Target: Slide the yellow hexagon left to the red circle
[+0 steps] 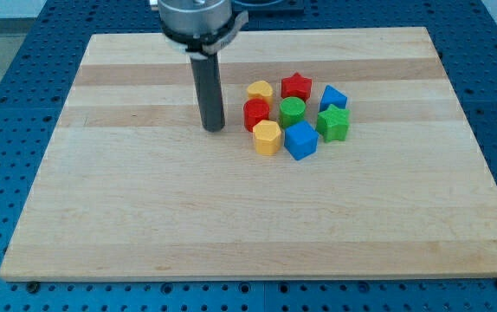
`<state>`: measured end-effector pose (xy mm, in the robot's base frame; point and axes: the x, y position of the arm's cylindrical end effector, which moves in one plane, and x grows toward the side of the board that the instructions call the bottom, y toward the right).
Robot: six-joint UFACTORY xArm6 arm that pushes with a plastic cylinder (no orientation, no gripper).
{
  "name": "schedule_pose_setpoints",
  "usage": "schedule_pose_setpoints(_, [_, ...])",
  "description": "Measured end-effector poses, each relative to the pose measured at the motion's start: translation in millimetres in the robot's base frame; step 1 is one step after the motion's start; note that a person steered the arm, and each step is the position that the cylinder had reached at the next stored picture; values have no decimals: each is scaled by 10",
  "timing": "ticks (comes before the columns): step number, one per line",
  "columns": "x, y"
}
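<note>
- My tip (214,129), a smooth dark rod tool without jaws, holding nothing, is resting left of the red circle (255,113).
- The glossy yellow hexagon (267,137) is sitting just below it on the pale wood-grain desk (145,217).

1. The board (145,217) is pale wood, smooth and matt, with long grain stripes.
2. The rod ending in my tip (213,129) looks dark, matt and smooth.
3. The yellow hexagon (267,137) and the red circle (256,113) at its 11 o'clock look like smooth, softly shiny plastic.
</note>
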<state>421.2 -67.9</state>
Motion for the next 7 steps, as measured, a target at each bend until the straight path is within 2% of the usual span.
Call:
schedule_pose_setpoints(2, [613,151])
schedule_pose_setpoints(5, [597,1001])
schedule_pose_setpoints(7, [350,1064])
